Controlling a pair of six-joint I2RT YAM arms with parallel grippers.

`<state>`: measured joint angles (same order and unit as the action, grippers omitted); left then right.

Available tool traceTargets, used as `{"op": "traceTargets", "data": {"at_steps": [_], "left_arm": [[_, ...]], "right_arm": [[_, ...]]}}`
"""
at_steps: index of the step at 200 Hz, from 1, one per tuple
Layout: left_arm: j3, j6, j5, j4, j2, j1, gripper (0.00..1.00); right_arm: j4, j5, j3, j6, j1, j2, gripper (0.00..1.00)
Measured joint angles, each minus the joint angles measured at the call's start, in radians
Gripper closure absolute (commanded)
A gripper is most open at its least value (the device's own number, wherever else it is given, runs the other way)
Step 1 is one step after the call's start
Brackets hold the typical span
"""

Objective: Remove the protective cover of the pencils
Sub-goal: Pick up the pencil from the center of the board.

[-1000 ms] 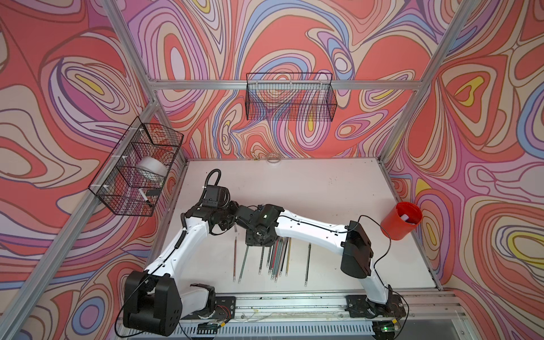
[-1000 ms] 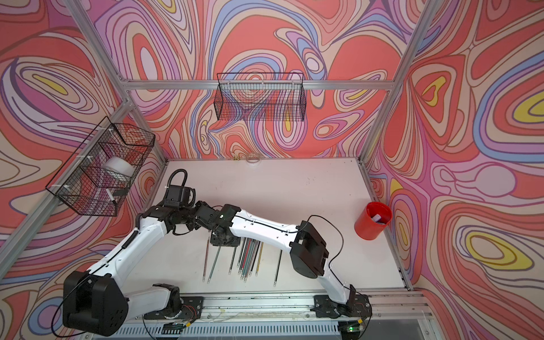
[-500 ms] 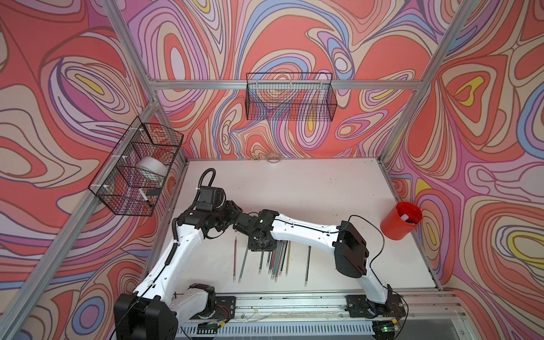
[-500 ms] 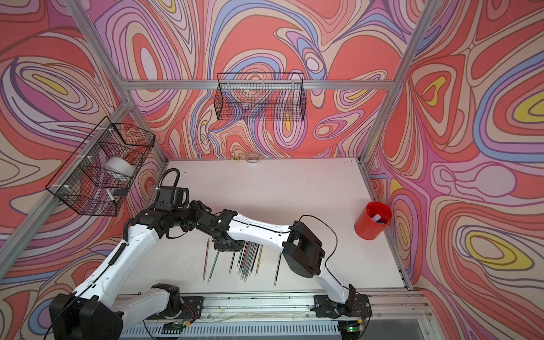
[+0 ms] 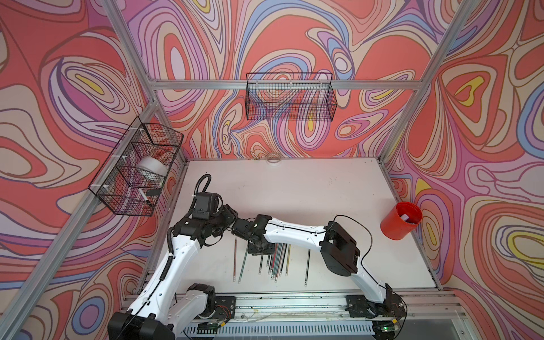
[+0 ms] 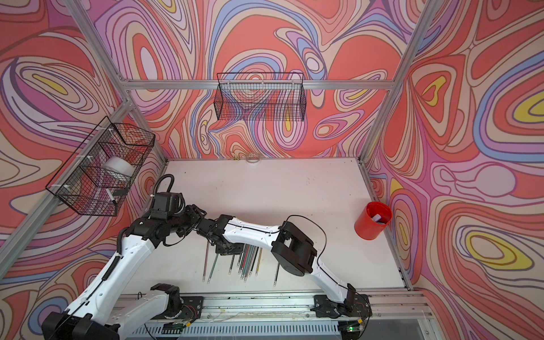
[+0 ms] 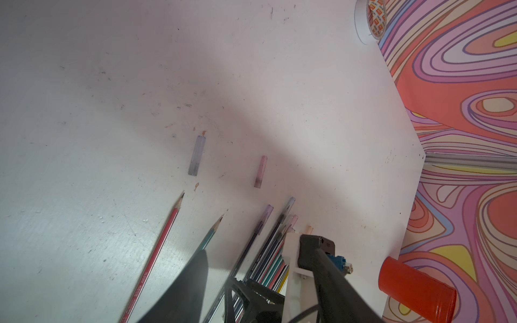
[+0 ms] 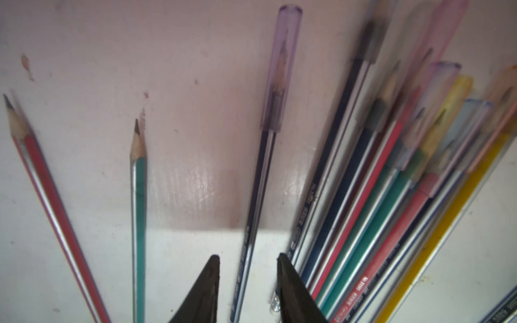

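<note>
Several pencils lie side by side near the table's front edge. In the right wrist view most wear translucent protective covers. My right gripper is low over them, open, and its jaws straddle a dark blue pencil without touching it. This pencil has a lavender cover over its tip. A red pencil and a green pencil lie bare. Two loose covers, bluish and pink, rest beyond them. My left gripper hovers open and empty above, left of the right gripper.
A red cup stands at the table's right edge. A tape roll lies by the back wall. Wire baskets hang on the back wall and the left wall. The two wrists are close together over the pencils.
My left arm has drawn back to the left and its jaws have widened. My right gripper has come down over the pencils and its jaws have narrowed around the dark blue one.
</note>
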<state>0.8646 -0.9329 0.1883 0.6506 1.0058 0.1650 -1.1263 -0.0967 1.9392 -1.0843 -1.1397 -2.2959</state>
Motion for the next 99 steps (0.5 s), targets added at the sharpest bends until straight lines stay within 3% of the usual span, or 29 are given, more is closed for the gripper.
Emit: {"op": "traceTargets", "data": {"at_steps": [99], "left_arm": [[-0.084,-0.021,-0.032,0.056,-0.147,-0.106,0.35]], "right_arm": [[-0.005,-0.013,0.033,-0.001,0.013,-0.059,0.7]]}}
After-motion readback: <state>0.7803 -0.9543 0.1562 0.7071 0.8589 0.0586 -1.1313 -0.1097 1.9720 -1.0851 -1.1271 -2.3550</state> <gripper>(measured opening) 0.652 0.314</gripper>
